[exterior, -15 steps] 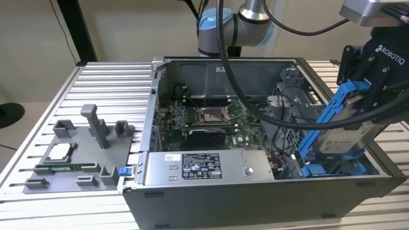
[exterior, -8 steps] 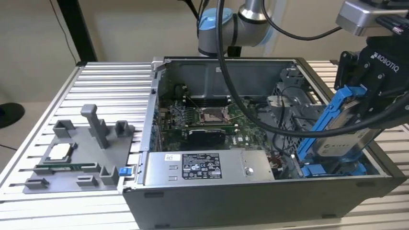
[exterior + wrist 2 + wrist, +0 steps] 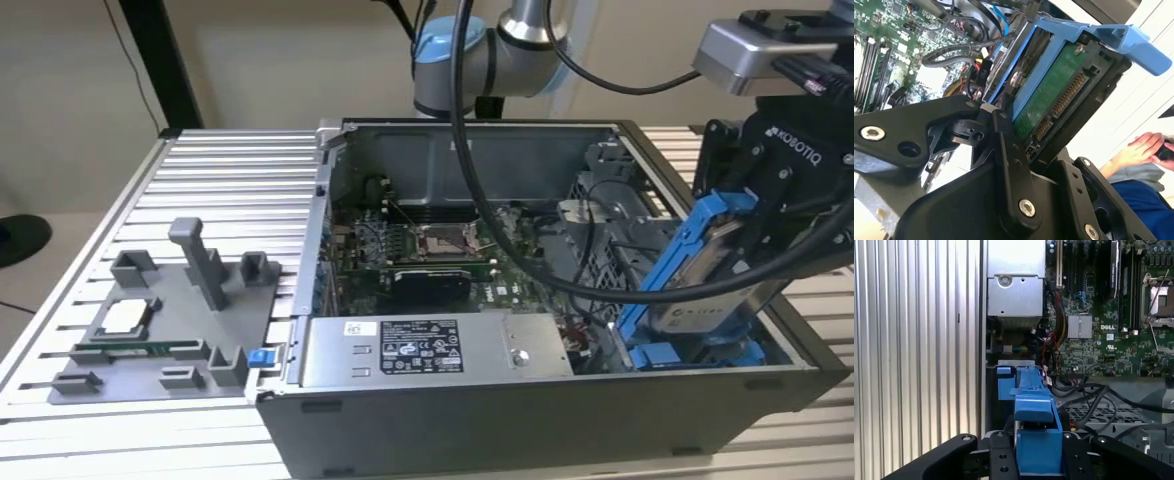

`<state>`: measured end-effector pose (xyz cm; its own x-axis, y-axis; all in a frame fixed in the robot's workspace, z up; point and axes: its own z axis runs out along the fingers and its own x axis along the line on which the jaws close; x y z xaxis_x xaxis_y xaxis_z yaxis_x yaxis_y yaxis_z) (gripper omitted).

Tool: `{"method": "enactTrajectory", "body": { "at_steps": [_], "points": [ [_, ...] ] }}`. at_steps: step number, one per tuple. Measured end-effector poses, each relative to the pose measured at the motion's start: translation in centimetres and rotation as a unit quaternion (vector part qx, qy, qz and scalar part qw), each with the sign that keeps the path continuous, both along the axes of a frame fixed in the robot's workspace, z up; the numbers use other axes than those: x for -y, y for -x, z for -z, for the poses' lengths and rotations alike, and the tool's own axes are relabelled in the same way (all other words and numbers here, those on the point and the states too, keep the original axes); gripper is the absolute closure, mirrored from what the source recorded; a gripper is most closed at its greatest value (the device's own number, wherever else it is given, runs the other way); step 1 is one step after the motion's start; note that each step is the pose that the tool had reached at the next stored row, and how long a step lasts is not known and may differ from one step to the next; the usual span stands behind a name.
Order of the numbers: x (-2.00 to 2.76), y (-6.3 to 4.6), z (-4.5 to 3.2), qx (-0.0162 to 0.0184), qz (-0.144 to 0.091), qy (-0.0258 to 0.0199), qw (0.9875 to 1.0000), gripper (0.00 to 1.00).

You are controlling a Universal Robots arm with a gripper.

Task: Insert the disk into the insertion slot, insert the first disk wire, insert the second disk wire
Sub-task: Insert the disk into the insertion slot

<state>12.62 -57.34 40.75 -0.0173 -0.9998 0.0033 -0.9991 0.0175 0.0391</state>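
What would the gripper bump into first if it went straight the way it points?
Probably the insertion slot. The gripper is shut on the disk and pointing straight down towards that slot, so the disk's lower end would likely touch there first. Depth is unclear.

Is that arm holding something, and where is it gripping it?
Yes. The gripper holds the disk by its upper end, jaws shut on it.

There were one robot arm [image 3: 461, 45], one gripper [image 3: 731, 255], one disk [image 3: 697, 312], one insertion slot [image 3: 661, 357], one open computer case [image 3: 534, 425], one silver power-supply box [image 3: 427, 350], one motherboard [image 3: 441, 250], one grey fixture plate [image 3: 160, 335], one person's hand [image 3: 1139, 147].
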Motion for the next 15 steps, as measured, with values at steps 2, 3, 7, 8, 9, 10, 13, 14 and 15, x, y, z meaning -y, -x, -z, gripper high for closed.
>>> {"method": "enactTrajectory", "body": {
  "at_steps": [2, 3, 7, 8, 9, 10, 13, 14, 15],
  "points": [
    [0.00, 0.0, 0.25, 0.0000, 0.000, 0.0000, 1.0000, 1.00],
    [0.00, 0.0, 0.37, 0.0000, 0.000, 0.0000, 1.0000, 1.00],
    [0.00, 0.0, 0.89, 0.0000, 0.000, 0.0000, 1.0000, 1.00],
    [0.00, 0.0, 1.08, 0.0000, 0.000, -0.0001, 1.0000, 1.00],
    [0.00, 0.0, 1.25, 0.0000, 0.000, 0.0001, 1.0000, 1.00],
    [0.00, 0.0, 1.45, 0.0000, 0.000, 0.0000, 1.0000, 1.00],
    [0.00, 0.0, 1.98, 0.0000, 0.000, 0.0000, 1.0000, 1.00],
    [0.00, 0.0, 2.17, 0.0000, 0.000, 0.0000, 1.0000, 1.00],
    [0.00, 0.0, 2.36, 0.0000, 0.000, 0.0000, 1.0000, 1.00]
  ]
}}
